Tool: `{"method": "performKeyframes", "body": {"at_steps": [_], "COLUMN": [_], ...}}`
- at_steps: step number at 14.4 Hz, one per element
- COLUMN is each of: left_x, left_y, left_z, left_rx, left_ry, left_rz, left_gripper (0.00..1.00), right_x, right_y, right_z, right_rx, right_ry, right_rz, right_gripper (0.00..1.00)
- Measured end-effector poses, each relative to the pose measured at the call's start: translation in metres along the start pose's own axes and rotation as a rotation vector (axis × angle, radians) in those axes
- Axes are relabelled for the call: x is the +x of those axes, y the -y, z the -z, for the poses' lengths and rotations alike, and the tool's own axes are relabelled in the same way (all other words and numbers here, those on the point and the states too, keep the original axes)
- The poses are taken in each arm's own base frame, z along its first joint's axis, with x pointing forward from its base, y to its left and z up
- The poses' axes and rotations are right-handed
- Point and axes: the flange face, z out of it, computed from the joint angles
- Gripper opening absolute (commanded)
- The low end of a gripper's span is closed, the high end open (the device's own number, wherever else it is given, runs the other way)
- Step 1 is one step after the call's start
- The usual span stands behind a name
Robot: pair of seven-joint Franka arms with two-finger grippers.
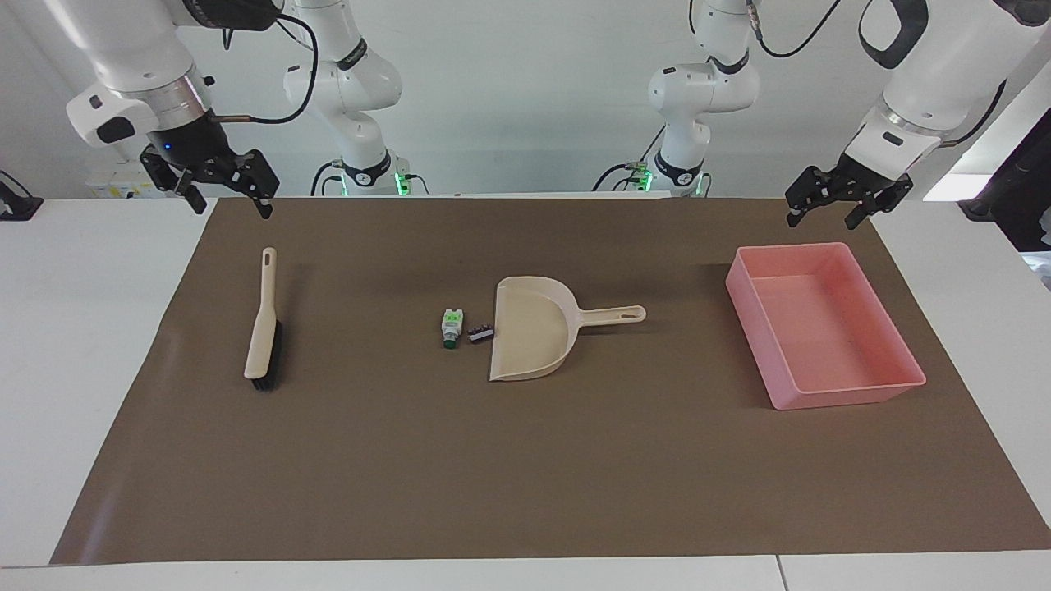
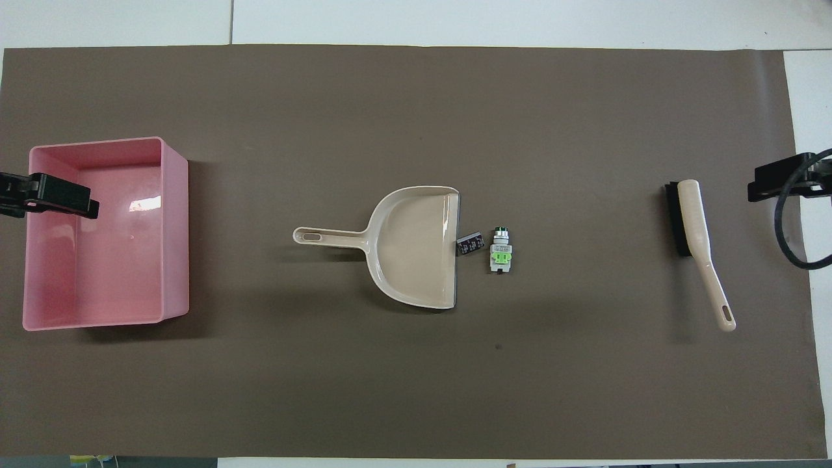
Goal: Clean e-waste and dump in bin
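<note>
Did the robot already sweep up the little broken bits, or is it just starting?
Just starting. Nothing is done: the white part and the black block lie on the mat beside the dustpan's open edge, and the pink bin is empty. Nothing is in hand: the left end effector and right end effector hang open, the brush untouched. Sweeping and dumping remain.

Both arms raised at rest: left gripper [image 1: 844,203] and right gripper [image 1: 220,191], fingers spread apart and empty, pointing downward.

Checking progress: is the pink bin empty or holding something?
Empty: the bin shows only bare pink floor; both e-waste parts lie on the mat beside the dustpan.
</note>
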Motion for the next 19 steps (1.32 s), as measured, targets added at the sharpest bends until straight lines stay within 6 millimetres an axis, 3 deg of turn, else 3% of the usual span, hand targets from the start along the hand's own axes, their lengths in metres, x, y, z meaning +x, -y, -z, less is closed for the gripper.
{"method": "performKeyframes", "body": {"at_steps": [10,14,16,19], "left_x": [-0.005,0.002,0.004,0.007], "left_y": [-0.001,-0.013,-0.025,-0.049], "left_z": [-0.003,0.0,-0.001,-0.002], "left_rx": [0.014,0.018,0.022,0.031], "left_ry": [0.039,-0.02,-0.035,-0.049], "left_rz": [0.044,-0.026,-0.166,-0.448], "left_gripper": [1.0,1.0,1.0,1.0], "right_x": [0.0,0.002,0.006,-0.003], "right_y": [0.0,0.0,-0.008,-0.036], "right_z": [-0.001,-0.01,-0.033,-0.1], "right_rx": [0.0,0.0,0.003,0.009], "right_ry": [0.002,-0.002,-0.016,-0.033], "right_rz": [0.002,0.014,0.053,0.092], "right_gripper": [1.0,1.0,1.0,1.0]}}
